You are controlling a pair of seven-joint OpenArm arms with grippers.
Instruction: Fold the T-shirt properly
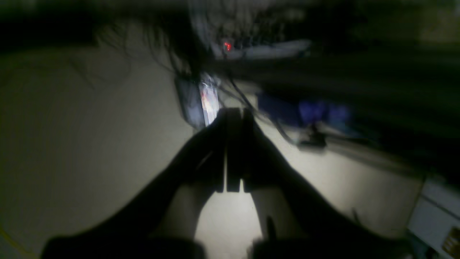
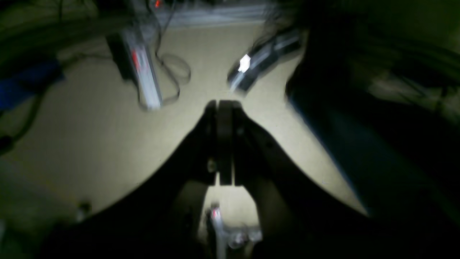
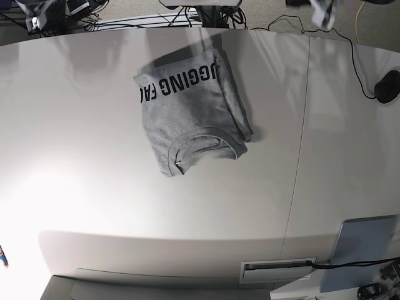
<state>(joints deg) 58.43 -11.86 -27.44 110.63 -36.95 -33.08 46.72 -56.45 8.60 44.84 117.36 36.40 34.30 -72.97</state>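
Both black grippers, left gripper (image 1: 233, 151) and right gripper (image 2: 224, 144), have their jaws pressed together on nothing, aimed at floor clutter off the table. The left one just shows at the top edge of the base view. The heather-grey cotton T-shirt (image 3: 187, 103) lies folded compactly on the pale grey table (image 3: 94, 187), collar nearest the camera, long axis running away; which arm is nearer cannot be told.

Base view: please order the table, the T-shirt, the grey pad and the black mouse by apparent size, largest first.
1. Table
2. T-shirt
3. Grey pad, though it lies nearer the camera edge
4. Black mouse, partly cut off by the frame
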